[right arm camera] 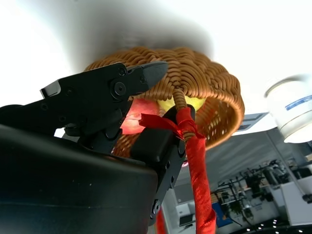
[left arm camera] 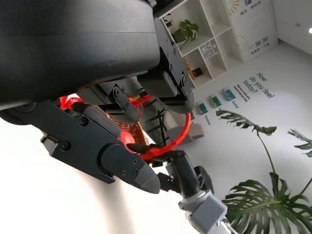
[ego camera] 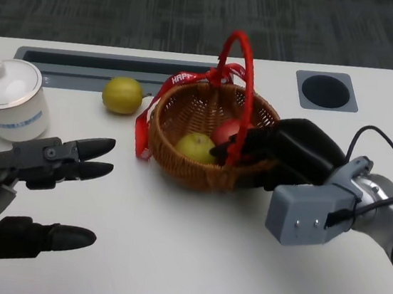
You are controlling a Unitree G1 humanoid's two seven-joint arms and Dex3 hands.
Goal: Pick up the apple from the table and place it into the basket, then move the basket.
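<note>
At the lower left of the head view, the left hand (ego camera: 22,194) hovers over the smooth white table (ego camera: 189,261), its glossy black fingers spread and holding nothing. At right centre, the right hand (ego camera: 271,152) reaches over the rim of the round woven wicker basket (ego camera: 180,163), one finger outside and one by the red apple (ego camera: 226,131) inside, beside a yellow-green fruit (ego camera: 196,148) and the red-wrapped handle (ego camera: 239,59). Farther back lie a lemon (ego camera: 122,95) and a white ceramic lidded cup (ego camera: 12,99).

The right hand (ego camera: 254,143) covered most of the red apple (ego camera: 225,130) inside the basket (ego camera: 180,163), so its grip could not be told. The left hand (ego camera: 22,194) was cut off by the head view's edge.
</note>
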